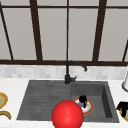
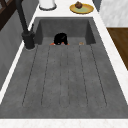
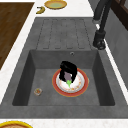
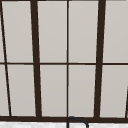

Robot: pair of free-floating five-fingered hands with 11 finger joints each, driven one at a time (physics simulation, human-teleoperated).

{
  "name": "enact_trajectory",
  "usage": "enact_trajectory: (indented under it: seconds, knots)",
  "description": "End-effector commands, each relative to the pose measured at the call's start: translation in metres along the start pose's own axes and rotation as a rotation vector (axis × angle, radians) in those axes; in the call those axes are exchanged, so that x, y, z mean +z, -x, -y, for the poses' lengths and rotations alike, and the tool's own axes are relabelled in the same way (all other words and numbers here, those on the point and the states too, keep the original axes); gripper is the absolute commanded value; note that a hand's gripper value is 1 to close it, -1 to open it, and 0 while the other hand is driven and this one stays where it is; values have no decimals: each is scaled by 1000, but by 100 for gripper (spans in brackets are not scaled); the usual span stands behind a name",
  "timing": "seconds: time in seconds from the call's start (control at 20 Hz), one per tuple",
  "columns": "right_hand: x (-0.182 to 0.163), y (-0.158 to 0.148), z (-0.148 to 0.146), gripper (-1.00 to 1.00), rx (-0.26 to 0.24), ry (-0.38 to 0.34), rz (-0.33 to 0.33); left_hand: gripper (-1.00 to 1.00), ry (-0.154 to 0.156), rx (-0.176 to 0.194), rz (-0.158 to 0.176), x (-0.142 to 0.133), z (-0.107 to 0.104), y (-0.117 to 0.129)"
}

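Observation:
A white plate with an orange rim (image 3: 81, 88) lies on the floor of the sink basin (image 3: 45, 75). My left hand (image 3: 68, 67) arches over the plate, fingers curled round a small grey-purple thing with a green end (image 3: 68, 78). The same hand (image 1: 82, 99) appears in the front view over the plate (image 1: 89, 109), and in the left side view the hand (image 2: 60, 38) rises just past the drainboard's edge. My right hand (image 1: 122, 106) hangs at the far right above a yellow plate (image 1: 124, 112) on the counter.
A red ball (image 1: 67, 114) hides part of the front edge of the sink in the front view. The black faucet (image 1: 68, 72) stands behind the basin. A small round piece (image 3: 38, 91) lies in the basin. A white container (image 1: 125, 83) stands right. Another yellow plate (image 3: 55, 4) and a curved yellow piece (image 3: 40, 10) lie left.

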Motion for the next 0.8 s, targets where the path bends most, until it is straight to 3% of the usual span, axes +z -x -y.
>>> enact_trajectory:
  seconds: [0.0, 0.2, 0.35, 0.5, 0.6, 0.65, 0.7, 0.75]
  knots:
    - [0, 0, 0, 0, 0, 0, 0, 100, 19, 0, 47, 8, 21, 27]
    - [0, 0, 0, 0, 0, 0, 0, 100, 13, 16, 57, 18, 39, 61]
    - [0, 0, 0, 0, 0, 0, 0, 100, -20, 65, 57, 21, 33, 62]
    - [0, 0, 0, 0, 0, 0, 0, 100, -25, 97, 54, 23, 32, 70]
    - [0, 0, 0, 0, 0, 0, 0, 100, -65, 123, 62, 27, 29, 65]
    - [0, 0, 0, 0, 0, 0, 0, 100, -62, 145, 41, 24, 18, 53]
    - [0, 0, 0, 0, 0, 0, 0, -100, -63, 129, 59, 19, 12, 45]
    - [0, 0, 0, 0, 0, 0, 0, -100, -113, 122, 68, 14, -12, 38]
